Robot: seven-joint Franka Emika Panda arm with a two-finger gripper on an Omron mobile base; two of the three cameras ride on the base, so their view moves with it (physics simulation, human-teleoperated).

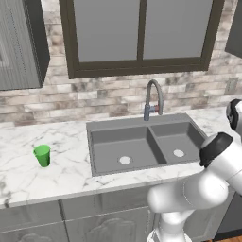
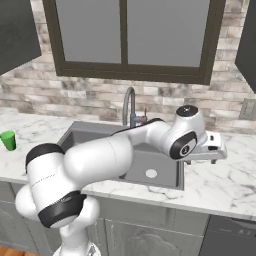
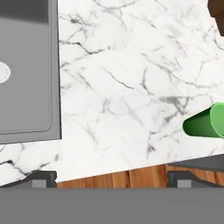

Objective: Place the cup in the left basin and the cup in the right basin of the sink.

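One green cup [image 1: 42,155] stands upright on the marble counter left of the dark grey sink [image 1: 142,124]; it is also at the far left as cup [image 2: 8,140]. A second green cup [image 3: 204,123] sits on the counter right of the sink, at the right edge of the hand view, rim toward that edge. My gripper [image 2: 214,152] hovers over this right counter, open, its fingertips [image 3: 43,177] wide apart with nothing between them; the cup lies well to the side of them. The left basin [image 1: 113,146] and right basin [image 1: 182,137] hold nothing but their pale drains.
A curved grey faucet [image 1: 153,97] rises behind the sink divider. A brick wall and dark-framed window [image 1: 142,33] back the counter. The counter's front edge with wooden floor [image 3: 131,177] below runs near my fingertips. Part of the right basin [image 3: 26,87] is left of them.
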